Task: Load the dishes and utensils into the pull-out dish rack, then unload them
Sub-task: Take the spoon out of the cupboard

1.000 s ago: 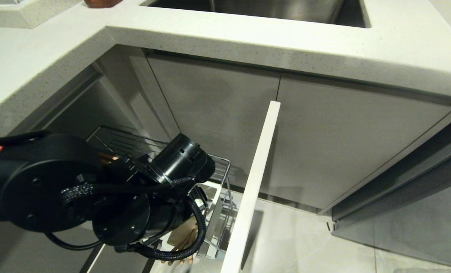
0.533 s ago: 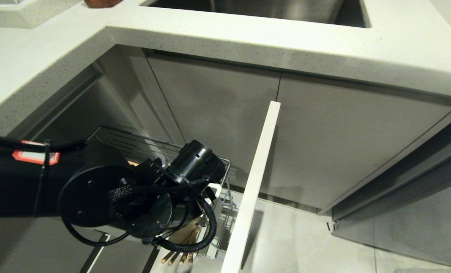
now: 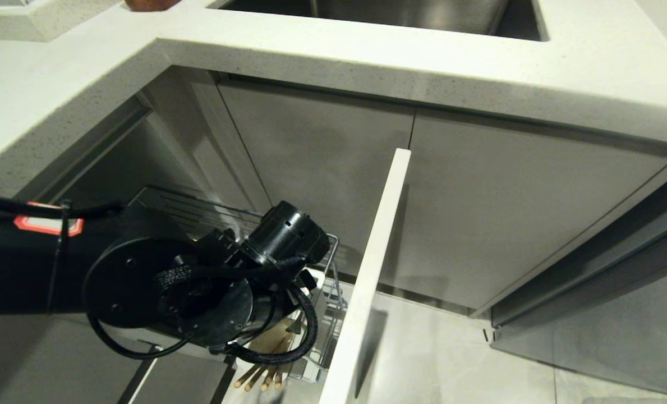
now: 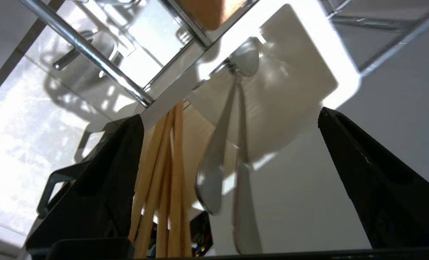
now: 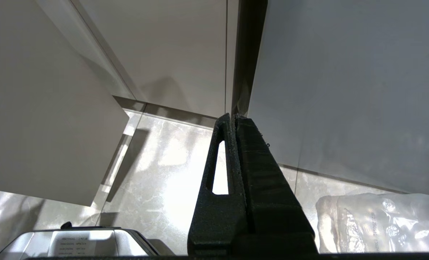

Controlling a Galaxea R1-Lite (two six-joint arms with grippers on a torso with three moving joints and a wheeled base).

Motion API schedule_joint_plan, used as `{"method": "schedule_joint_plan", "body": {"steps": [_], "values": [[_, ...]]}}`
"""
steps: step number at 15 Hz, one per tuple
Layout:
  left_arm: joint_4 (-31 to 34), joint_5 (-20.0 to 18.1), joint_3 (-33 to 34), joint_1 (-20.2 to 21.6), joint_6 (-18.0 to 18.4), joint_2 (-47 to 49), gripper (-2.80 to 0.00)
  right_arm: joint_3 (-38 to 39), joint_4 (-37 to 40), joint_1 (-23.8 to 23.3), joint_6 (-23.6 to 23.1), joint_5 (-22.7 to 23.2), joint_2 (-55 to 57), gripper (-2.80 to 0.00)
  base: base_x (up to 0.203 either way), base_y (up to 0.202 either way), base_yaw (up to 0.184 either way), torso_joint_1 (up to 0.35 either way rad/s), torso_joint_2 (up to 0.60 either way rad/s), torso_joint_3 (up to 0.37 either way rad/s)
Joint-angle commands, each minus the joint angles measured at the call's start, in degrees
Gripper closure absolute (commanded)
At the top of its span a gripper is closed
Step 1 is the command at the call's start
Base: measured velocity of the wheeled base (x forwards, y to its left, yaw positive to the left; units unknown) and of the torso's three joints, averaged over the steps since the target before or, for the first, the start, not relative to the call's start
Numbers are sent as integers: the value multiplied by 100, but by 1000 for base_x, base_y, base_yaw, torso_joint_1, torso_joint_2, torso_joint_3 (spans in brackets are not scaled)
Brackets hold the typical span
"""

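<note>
My left gripper [image 4: 228,119] stands spread wide over the white utensil caddy [image 4: 301,72], its two black fingers [image 4: 106,180] far apart and closed on nothing. Between them, nearer one finger, the light-wood chopsticks [image 4: 163,173] rise in a loose bundle, and just beside these the metal spoon [image 4: 218,151] stands with its handle toward me and its bowl down at the caddy's floor. A second metal utensil stands beside the spoon, so I must not take the two for a single piece.

Judging by this, the step in hand is lifting a utensil out. To do it well I should choose one target, centre it between the fingers, come down along its length, and close only when the other pieces are outside the grip. The spoon handle is slim and slick, so a low, square pinch seems safer than a tip grab.

Outward, the chrome wire of the pull-out dish rack [image 3: 333,247] runs close by the caddy, with the pale cabinet front [image 3: 372,269] on its far side; I should lift straight up to miss both. I see neither bowl nor plate.

My right gripper [image 5: 236,144] hangs parked above the floor, fingers pressed together.
</note>
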Motion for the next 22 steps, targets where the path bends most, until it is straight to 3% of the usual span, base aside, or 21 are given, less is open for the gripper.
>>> {"method": "schedule_joint_plan", "body": {"steps": [1, 21, 22], "values": [[16, 26, -26, -23, -35, -105, -280, 12, -1, 1, 5, 0, 0, 0, 0, 0, 0, 0, 0, 0], [8, -123, -6, -119, -43, -8, -280, 14, -1, 6, 0, 0, 0, 0, 0, 0, 0, 0, 0, 0], [17, -131, -8, -121, -52, -8, 0, 18, -1, 5, 0, 0, 0, 0, 0, 0, 0, 0, 0, 0]]}}
